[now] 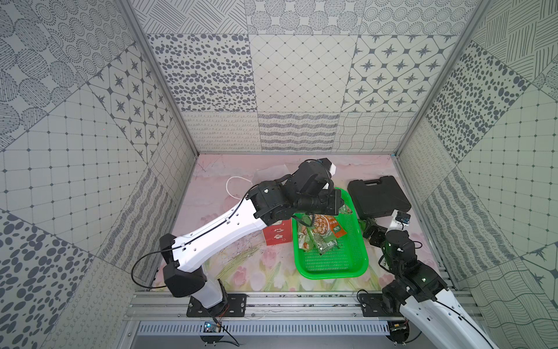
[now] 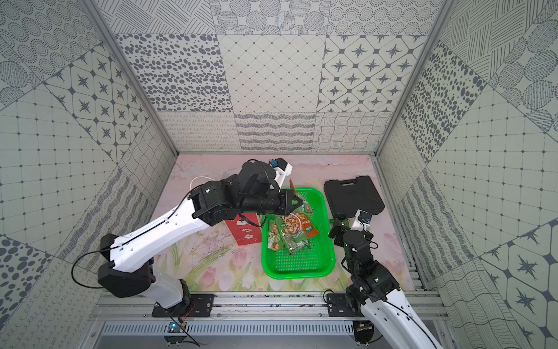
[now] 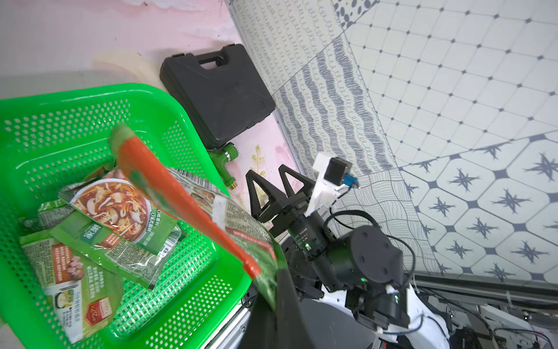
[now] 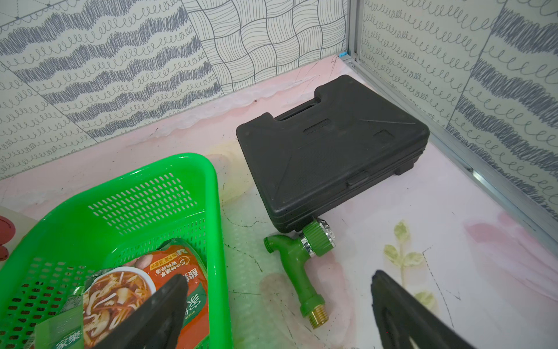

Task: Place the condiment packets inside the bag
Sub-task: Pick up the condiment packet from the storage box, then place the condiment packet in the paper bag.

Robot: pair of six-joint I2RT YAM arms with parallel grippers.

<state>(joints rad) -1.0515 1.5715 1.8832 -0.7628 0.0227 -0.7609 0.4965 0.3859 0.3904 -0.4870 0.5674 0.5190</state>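
Note:
My left gripper (image 2: 297, 203) is shut on one condiment packet (image 3: 181, 205), green with an orange-red band, which hangs edge-on over the far end of the green basket (image 2: 299, 275). Several more condiment packets (image 1: 320, 232) lie heaped in the basket, also seen in the left wrist view (image 3: 114, 211). The bag (image 1: 277, 235) stands upright left of the basket. Only its red lower part and a white cord handle (image 1: 238, 187) show, as my left arm covers the rest. My right gripper (image 4: 277, 278) stands open and empty, low beside the basket's right rim.
A black plastic case (image 1: 379, 196) lies at the back right. A green tap (image 4: 299, 266) rests on the table against its near corner, just ahead of my right gripper's fingers (image 3: 253, 187). Patterned walls close in the table on three sides.

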